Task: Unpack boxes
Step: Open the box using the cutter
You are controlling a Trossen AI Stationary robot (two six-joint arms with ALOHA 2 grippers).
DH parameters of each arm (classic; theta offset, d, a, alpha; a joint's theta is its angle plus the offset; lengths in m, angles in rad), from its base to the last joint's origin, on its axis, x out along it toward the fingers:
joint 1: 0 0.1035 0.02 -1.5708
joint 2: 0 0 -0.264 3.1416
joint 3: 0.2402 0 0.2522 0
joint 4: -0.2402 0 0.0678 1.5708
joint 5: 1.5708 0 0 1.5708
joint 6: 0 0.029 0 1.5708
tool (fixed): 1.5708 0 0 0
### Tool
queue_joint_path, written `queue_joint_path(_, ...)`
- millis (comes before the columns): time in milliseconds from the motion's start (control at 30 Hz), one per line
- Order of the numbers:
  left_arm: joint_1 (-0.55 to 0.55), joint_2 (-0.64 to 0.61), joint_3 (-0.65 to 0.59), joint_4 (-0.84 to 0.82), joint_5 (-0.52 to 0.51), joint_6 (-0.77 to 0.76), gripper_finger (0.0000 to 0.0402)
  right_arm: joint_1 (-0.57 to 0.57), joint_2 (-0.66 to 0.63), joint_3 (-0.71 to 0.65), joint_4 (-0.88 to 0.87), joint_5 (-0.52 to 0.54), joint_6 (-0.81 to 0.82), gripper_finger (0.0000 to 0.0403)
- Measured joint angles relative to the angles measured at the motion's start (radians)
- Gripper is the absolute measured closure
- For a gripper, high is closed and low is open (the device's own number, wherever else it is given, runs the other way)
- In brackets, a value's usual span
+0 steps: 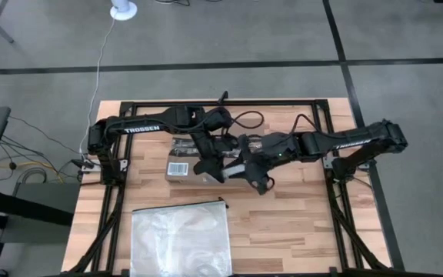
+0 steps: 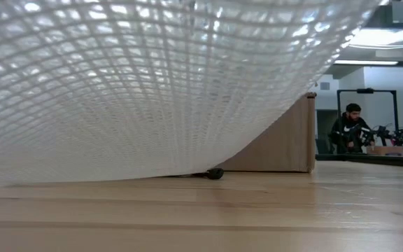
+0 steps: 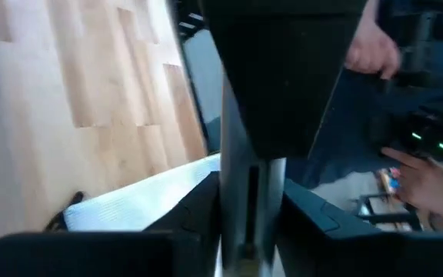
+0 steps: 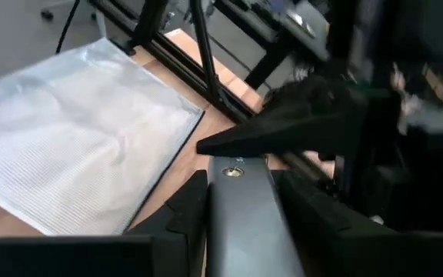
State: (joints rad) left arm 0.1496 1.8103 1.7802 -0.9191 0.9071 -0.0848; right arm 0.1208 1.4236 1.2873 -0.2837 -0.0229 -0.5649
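Both claws are met over the cardboard box (image 1: pixel 187 163) at table centre: the left gripper (image 1: pixel 210 165) and right gripper (image 1: pixel 241 171) are each seen clamped on a grey tool (image 4: pixel 241 219); a mesh bag (image 1: pixel 181 238) is noted at 6 o'clock.

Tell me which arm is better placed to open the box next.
Hard to call, leaning left. Both claws are at the box in the high view. The left claw is over it, close to the white label. The right claw is at its right end, with a grey tool between its fingers.

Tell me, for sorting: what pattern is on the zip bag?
A fine white mesh grid on the zip bag, clearest in the low view.
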Motion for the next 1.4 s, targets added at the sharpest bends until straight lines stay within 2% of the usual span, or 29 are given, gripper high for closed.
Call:
queue_joint_path(67,0.001,-0.001,0.0,-0.013,-0.049,-0.012,0.027,-0.015,-0.011,0.0,-0.047,0.003,0.032,0.0289)
queue_joint_path(167,-0.005,-0.019,0.0,-0.052,-0.185,0.002,0.0258,-0.042,-0.047,0.0,-0.111,0.003,0.088,0.0289)
queue_joint_path(300,-0.006,-0.049,0.001,-0.106,-0.358,0.039,0.0259,-0.076,-0.11,0.0,-0.188,0.003,0.128,0.0289)
queue_joint_path(500,-0.007,-0.07,0.001,-0.152,-0.569,0.073,0.0266,-0.148,-0.218,-0.005,-0.395,0.006,0.218,0.029)
queue_joint_path(667,-0.014,-0.069,-0.016,-0.135,-0.616,0.1,0.0266,-0.209,-0.349,-0.12,-0.469,0.005,0.304,0.029)
queue_joint_path(867,-0.015,-0.083,-0.092,-0.08,-0.598,0.119,0.0266,-0.273,-0.556,-0.371,-0.379,0.018,0.437,0.029)
queue_joint_path(967,0.003,-0.082,-0.132,-0.056,-0.597,0.157,0.0266,-0.308,-0.625,-0.446,-0.336,0.042,0.467,0.029)
queue_joint_path(1100,0.039,-0.082,-0.164,-0.019,-0.598,0.218,0.0266,-0.365,-0.672,-0.513,-0.318,0.103,0.516,0.029)
queue_joint_path(1267,0.066,-0.082,-0.223,0.058,-0.625,0.267,0.0266,-0.415,-0.685,-0.586,-0.248,0.104,0.565,0.029)
queue_joint_path(1400,0.066,-0.081,-0.316,0.101,-0.673,0.28,0.0266,-0.425,-0.683,-0.64,-0.212,0.104,0.59,0.029)
